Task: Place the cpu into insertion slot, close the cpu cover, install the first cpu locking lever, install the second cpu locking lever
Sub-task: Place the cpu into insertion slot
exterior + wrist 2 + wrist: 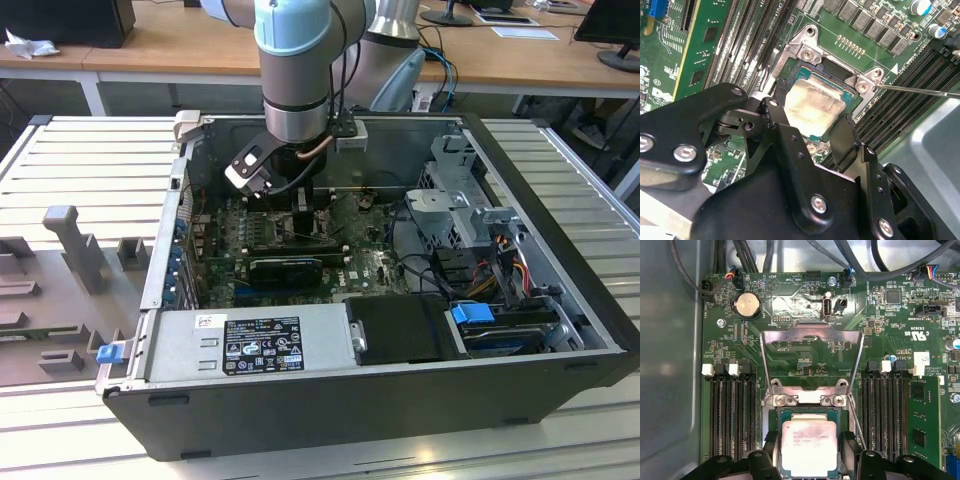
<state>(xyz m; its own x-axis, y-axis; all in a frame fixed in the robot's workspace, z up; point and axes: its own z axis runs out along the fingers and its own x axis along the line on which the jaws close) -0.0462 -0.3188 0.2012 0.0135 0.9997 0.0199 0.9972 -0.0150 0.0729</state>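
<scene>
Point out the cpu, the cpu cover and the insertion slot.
cpu [809, 445], first wrist view, metal top.
cpu cover [790, 330], first wrist view, frame's free-end bar.
insertion slot [807, 52], second wrist view, silver rim corner.

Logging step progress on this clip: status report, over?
Gripper low over the cpu. Cpu lying in the insertion slot, silver top up. Cpu cover lying back, open. No obstruction seen at the slot.

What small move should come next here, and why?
Probably a small straight lift of the gripper off the cpu, provided the chip is fully down. In the first wrist view the cpu lies square inside the insertion slot with the gripper astride it, while the cpu cover is open beyond it; the gripper is in the cover's way.
</scene>
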